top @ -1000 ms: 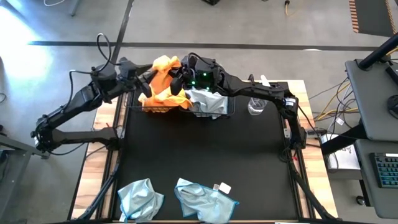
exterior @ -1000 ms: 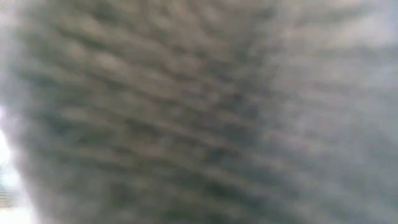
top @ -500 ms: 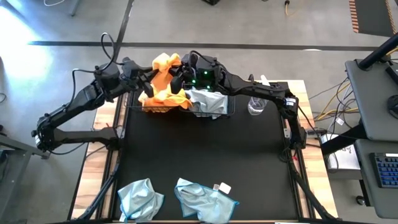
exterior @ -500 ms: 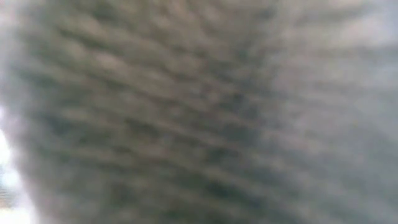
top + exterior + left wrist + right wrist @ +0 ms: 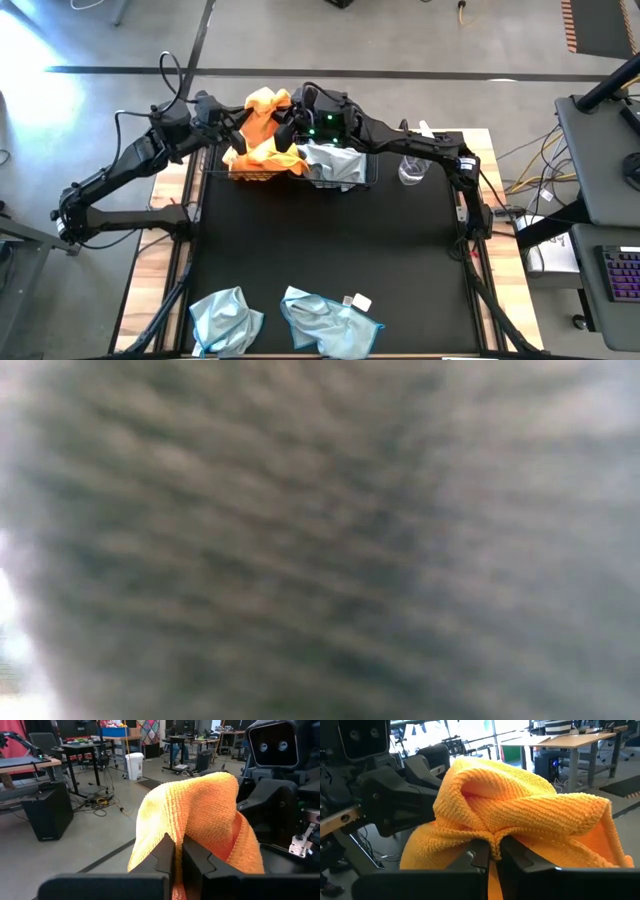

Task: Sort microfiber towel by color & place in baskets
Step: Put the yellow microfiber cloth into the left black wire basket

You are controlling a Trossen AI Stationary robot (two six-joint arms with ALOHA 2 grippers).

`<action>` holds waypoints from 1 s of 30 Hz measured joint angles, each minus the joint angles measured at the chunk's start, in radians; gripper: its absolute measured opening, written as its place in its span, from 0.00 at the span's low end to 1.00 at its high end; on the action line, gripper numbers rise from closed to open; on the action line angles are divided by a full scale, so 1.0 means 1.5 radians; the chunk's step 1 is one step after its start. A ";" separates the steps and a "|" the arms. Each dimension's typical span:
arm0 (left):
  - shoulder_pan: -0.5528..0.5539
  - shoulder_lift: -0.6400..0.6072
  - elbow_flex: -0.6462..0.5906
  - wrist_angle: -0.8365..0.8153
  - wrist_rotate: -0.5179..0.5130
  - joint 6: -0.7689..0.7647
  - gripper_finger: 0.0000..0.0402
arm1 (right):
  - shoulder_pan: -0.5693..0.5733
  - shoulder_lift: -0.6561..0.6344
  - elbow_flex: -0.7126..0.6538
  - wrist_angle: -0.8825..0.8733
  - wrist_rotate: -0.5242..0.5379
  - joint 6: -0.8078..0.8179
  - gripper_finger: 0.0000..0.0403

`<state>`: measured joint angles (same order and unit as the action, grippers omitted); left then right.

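Observation:
A bright orange microfiber towel (image 5: 262, 112) is bunched up above the left basket (image 5: 250, 177) at the table's far edge. My left gripper (image 5: 240, 125) is shut on its left side and my right gripper (image 5: 287, 130) on its right side. More orange cloth (image 5: 265, 160) lies in the left basket. A pale blue-grey towel (image 5: 335, 163) lies in the right basket (image 5: 368, 180). Two pale blue towels (image 5: 225, 318) (image 5: 330, 322) lie crumpled near the table's near edge. In the low view, blurred grey cloth (image 5: 320, 540) fills the whole picture. My left gripper pinches a fold of the orange towel (image 5: 176, 834) between its two fingers, coming level from the table's left. The towel rises in a hump beyond the fingers and hangs down on both sides. My right gripper pinches a gathered fold of the same towel (image 5: 494, 840) between its two fingers, coming from the table's right. The cloth bulges slack over and past the fingers.
A clear plastic bottle (image 5: 412, 170) stands right of the right basket. The black mat (image 5: 320, 250) between the baskets and the near towels is bare. A small white tag (image 5: 360, 301) lies by the near right towel.
My left gripper has edged toward the orange towel and shut on its left side. My right gripper has kept its hold, and the towel has stayed bunched above the left basket.

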<state>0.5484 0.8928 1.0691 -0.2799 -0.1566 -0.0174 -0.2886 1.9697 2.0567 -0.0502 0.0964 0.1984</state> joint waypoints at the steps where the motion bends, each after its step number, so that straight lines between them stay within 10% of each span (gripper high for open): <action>1: 0.000 0.000 0.000 0.000 0.000 0.000 0.00 | 0.000 0.000 0.000 -0.001 0.000 0.000 0.04; 19: 0.000 0.000 0.000 0.000 -0.001 0.000 0.00 | 0.000 0.000 0.000 -0.003 0.006 -0.028 0.46; 30: 0.001 -0.002 0.000 0.001 -0.053 -0.001 0.00 | 0.000 0.000 0.000 -0.016 0.006 -0.030 0.52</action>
<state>0.5505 0.8897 1.0691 -0.2783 -0.2368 -0.0182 -0.2882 1.9697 2.0571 -0.0742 0.1054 0.1532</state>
